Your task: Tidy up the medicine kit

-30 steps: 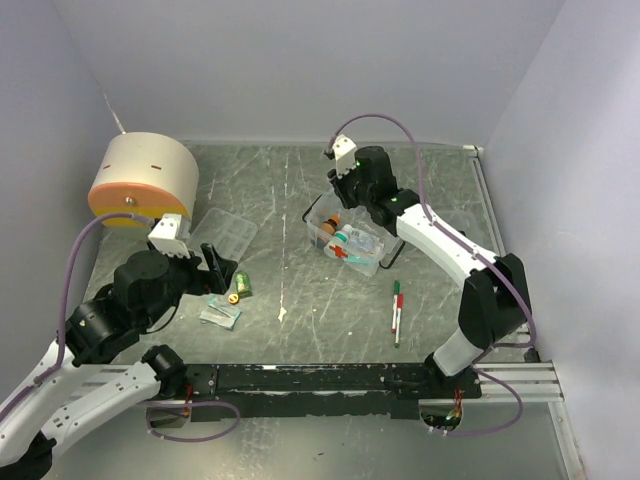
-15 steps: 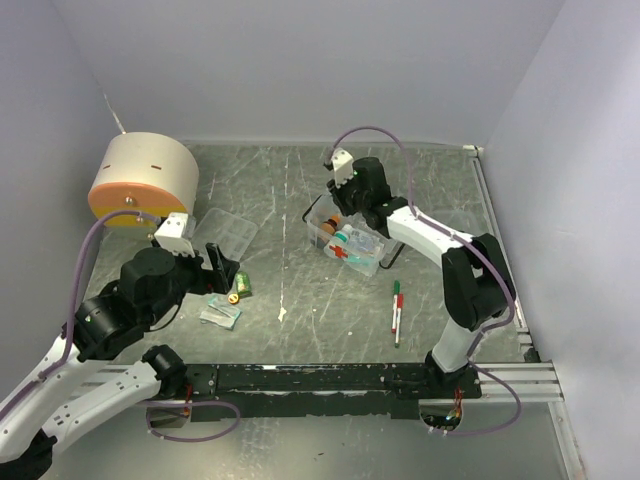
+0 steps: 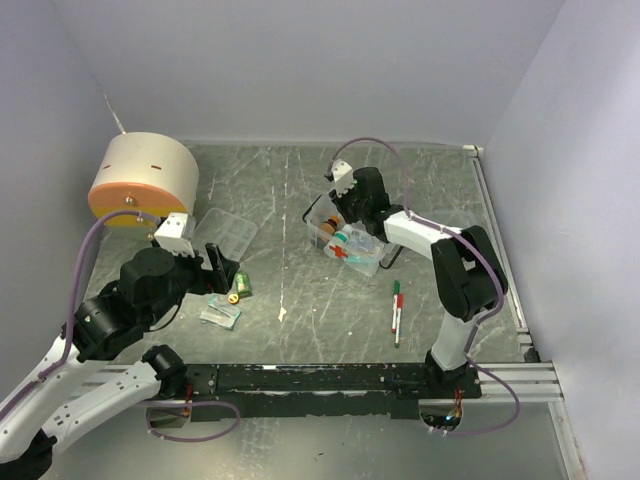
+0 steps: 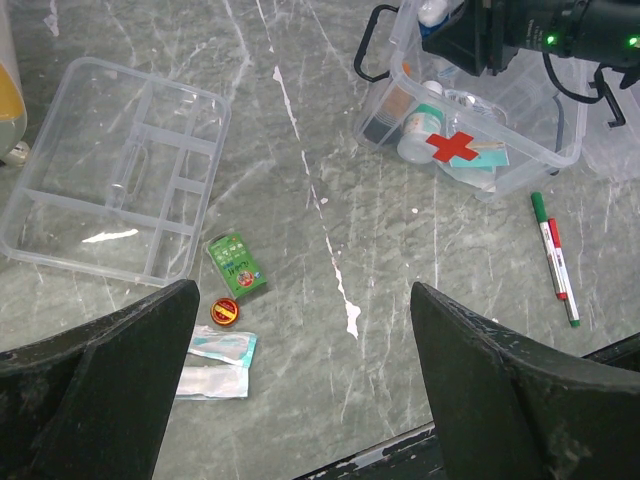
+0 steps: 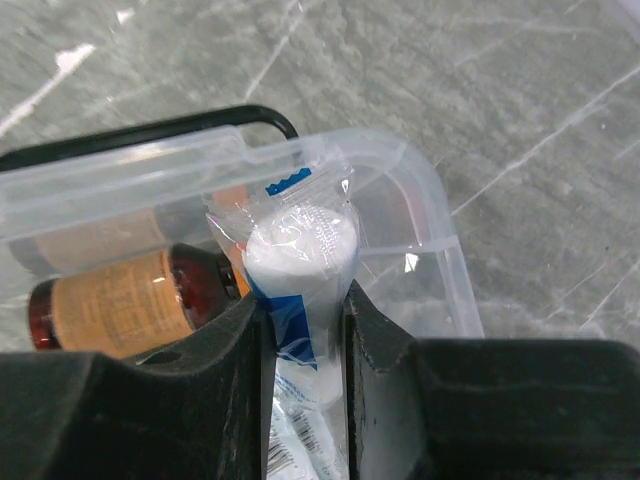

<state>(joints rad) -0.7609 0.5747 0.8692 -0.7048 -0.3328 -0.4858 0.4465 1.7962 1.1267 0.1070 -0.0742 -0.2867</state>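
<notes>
The clear kit box (image 3: 372, 262) with a black handle sits mid-table; it also shows in the left wrist view (image 4: 545, 150) with a red cross inside. My right gripper (image 3: 352, 205) is down in its far end, shut on a wrapped white gauze roll (image 5: 300, 250) next to a brown bottle (image 5: 115, 305). My left gripper (image 3: 218, 268) hangs open and empty above a green box (image 4: 236, 265), a small red tin (image 4: 226, 311) and two sealed packets (image 4: 218, 362). The clear divider tray (image 4: 110, 180) lies to the left.
A round beige and orange drum (image 3: 145, 180) stands at the back left. Two markers, green and red (image 3: 397, 312), lie in front of the kit box's right end. A black rail (image 3: 330, 378) runs along the table's near edge. Walls close in on the left, back and right.
My right gripper has moved down into the kit box with the gauze roll. The left arm has barely moved.
</notes>
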